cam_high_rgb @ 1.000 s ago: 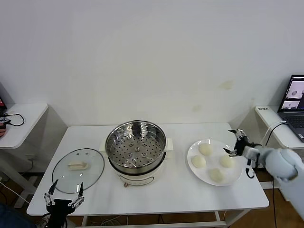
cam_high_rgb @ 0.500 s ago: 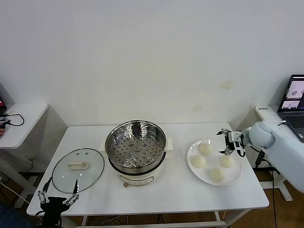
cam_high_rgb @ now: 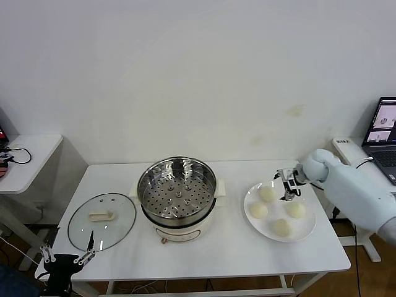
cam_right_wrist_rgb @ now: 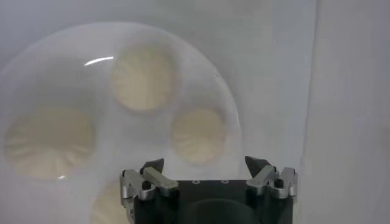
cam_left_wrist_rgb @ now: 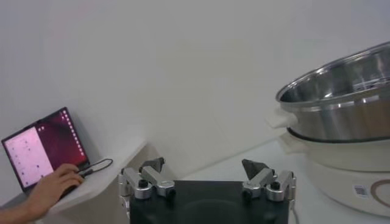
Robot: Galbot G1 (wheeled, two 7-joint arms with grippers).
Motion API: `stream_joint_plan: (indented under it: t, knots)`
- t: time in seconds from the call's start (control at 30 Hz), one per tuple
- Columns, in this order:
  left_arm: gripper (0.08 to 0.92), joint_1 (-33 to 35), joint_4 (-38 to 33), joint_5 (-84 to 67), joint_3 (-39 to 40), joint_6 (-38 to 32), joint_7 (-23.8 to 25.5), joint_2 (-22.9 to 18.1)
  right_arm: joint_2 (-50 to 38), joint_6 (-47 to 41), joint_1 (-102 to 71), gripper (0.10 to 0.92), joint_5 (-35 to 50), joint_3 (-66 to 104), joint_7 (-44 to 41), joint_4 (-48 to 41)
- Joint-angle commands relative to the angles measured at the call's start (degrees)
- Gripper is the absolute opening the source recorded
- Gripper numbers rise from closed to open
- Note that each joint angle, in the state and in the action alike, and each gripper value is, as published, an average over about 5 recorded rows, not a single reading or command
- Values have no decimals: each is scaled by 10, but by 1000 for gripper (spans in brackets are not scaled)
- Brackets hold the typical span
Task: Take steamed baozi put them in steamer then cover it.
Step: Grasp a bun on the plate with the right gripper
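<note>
Four cream-white baozi lie on a white plate (cam_high_rgb: 304, 229) at the table's right: one at the back (cam_high_rgb: 267, 193), one on the left (cam_high_rgb: 258, 210), one on the right (cam_high_rgb: 296, 210), one in front (cam_high_rgb: 282, 228). My right gripper (cam_high_rgb: 288, 184) is open and empty, above the plate's far edge, between the back and right baozi. In the right wrist view its open fingertips (cam_right_wrist_rgb: 206, 165) hover over the baozi (cam_right_wrist_rgb: 198, 134). The steel steamer (cam_high_rgb: 178, 192) stands empty at mid-table. The glass cover (cam_high_rgb: 102, 213) lies flat to its left. My left gripper (cam_high_rgb: 67, 258) is open, well above the table's front left corner.
The left wrist view shows the left gripper (cam_left_wrist_rgb: 204, 165), the steamer's side (cam_left_wrist_rgb: 341, 103), and a laptop (cam_left_wrist_rgb: 42, 155) with a person's hand on a side table. Another laptop (cam_high_rgb: 386, 127) sits on a shelf at the far right.
My right gripper has moved left from beyond the plate's right edge to above the plate's far side. My left gripper has risen a little and drifted left.
</note>
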Motion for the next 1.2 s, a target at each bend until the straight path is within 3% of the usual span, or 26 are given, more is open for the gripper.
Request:
stream_joint_plan:
  t: [0.03, 0.5, 0.97, 1.2]
  knots:
    - [823, 0, 0, 1, -4, 0, 0, 0, 55, 12, 9, 823, -28, -19, 0, -76]
    - [823, 5, 2, 2, -5, -2, 0, -1, 100, 10, -7, 812, -50, 3, 15, -112]
    - [823, 1, 6, 2, -7, -4, -2, 2, 107, 2, -6, 637, -64, 8, 8, -127]
    - [823, 4, 2, 3, -7, -6, -2, -1, 88, -3, 2, 609, -47, 1, 0, -101]
